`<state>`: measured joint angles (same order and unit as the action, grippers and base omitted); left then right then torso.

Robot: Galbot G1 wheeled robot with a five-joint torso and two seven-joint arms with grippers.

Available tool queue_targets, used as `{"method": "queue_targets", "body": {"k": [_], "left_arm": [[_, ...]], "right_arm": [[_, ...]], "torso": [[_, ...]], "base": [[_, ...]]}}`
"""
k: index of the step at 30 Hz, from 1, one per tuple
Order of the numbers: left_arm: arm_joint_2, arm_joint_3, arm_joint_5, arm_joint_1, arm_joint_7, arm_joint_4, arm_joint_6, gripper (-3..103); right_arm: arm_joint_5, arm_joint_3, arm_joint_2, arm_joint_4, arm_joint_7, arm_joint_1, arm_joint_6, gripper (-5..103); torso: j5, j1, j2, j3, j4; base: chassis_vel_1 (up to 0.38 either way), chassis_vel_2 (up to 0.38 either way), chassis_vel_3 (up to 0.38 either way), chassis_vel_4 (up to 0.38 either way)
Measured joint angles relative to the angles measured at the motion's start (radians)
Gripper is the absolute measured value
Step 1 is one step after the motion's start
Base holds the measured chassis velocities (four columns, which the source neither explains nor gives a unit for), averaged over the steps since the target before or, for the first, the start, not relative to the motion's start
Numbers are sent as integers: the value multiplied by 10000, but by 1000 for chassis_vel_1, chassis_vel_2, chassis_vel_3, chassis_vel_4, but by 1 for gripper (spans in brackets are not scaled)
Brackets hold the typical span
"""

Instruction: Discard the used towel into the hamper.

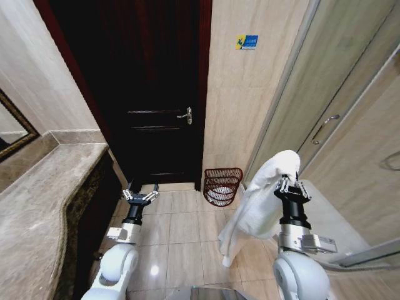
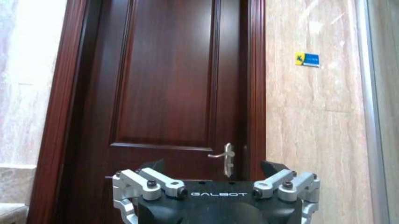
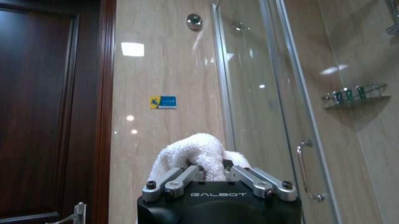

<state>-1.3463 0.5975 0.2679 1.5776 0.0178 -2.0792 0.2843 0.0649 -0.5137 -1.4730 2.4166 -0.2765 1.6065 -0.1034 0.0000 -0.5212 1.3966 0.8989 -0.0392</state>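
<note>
Two arms are raised in front of the robot in a tiled bathroom. The right tool (image 1: 292, 185) is lifted on the robot's right side with its fingers pinched together on a white towel (image 1: 259, 209); the cloth bunches over the top of the tool and hangs down on its inner side in a long fold, its lower end clear of the floor (image 1: 181, 231). From the right wrist view the towel (image 3: 190, 155) rises as a rounded lump between the closed fingers of the right tool (image 3: 212, 171), with a glass shower door (image 3: 274, 116) and its handle beyond.

The left tool (image 1: 140, 195) is held lower on the robot's left, near the edge of the marble tabletop (image 1: 44, 200), with its fingers spread apart and nothing between them. In the left wrist view the left tool (image 2: 215, 173) faces a dark wooden door (image 2: 168, 84) with a metal lever handle (image 2: 225, 156).

The hamper (image 1: 222, 185), a reddish-brown wire basket, stands on the floor against the beige wall just right of the door frame, ahead of the robot and between the two arms, well apart from the towel. Something pale seems to lie inside it, though I cannot tell what it is. A small blue sign (image 1: 247, 42) is fixed to the wall above the hamper.
</note>
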Motion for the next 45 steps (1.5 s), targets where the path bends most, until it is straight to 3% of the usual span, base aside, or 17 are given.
{"method": "queue_targets", "body": {"k": [17,21,29,32,35,39,45], "left_arm": [[-22,81,-25,245,-120,-54,-32,100],[-96,163,30,574,-169,-274,-208,100],[-491,172,-243,1142,-472,-593,-19,100],[-500,191,-402,1274,-531,-709,45,100],[-585,256,-770,1109,-557,-743,159,100],[-582,213,-1024,928,-619,-739,145,100],[-860,-4,-1412,939,-636,-918,-4,100]], "right_arm": [[115,-34,75,-126,-102,-158,105,10],[441,-158,393,-146,-303,-464,290,10],[1447,-300,1054,208,-782,-1026,1419,10],[1876,-352,1340,352,-987,-1429,1917,10],[3081,-470,2243,552,-1185,-2635,2815,10],[3791,-592,2832,513,-1156,-3398,3033,10],[5183,-906,3893,-116,-34,-4808,2928,10]], "torso": [[0,-11,-15,0,6],[2,-1,-13,-3,-8],[2,11,-9,-7,4],[3,9,-9,-7,0],[1,2,-10,-5,-1],[0,0,-11,-5,-1],[3,2,-12,-4,1]], "base": [[-147,141,123,-134],[-4,57,3,-4],[2,-34,-15,10],[0,0,0,0],[0,0,0,0],[0,0,0,0],[0,0,0,0]]}}
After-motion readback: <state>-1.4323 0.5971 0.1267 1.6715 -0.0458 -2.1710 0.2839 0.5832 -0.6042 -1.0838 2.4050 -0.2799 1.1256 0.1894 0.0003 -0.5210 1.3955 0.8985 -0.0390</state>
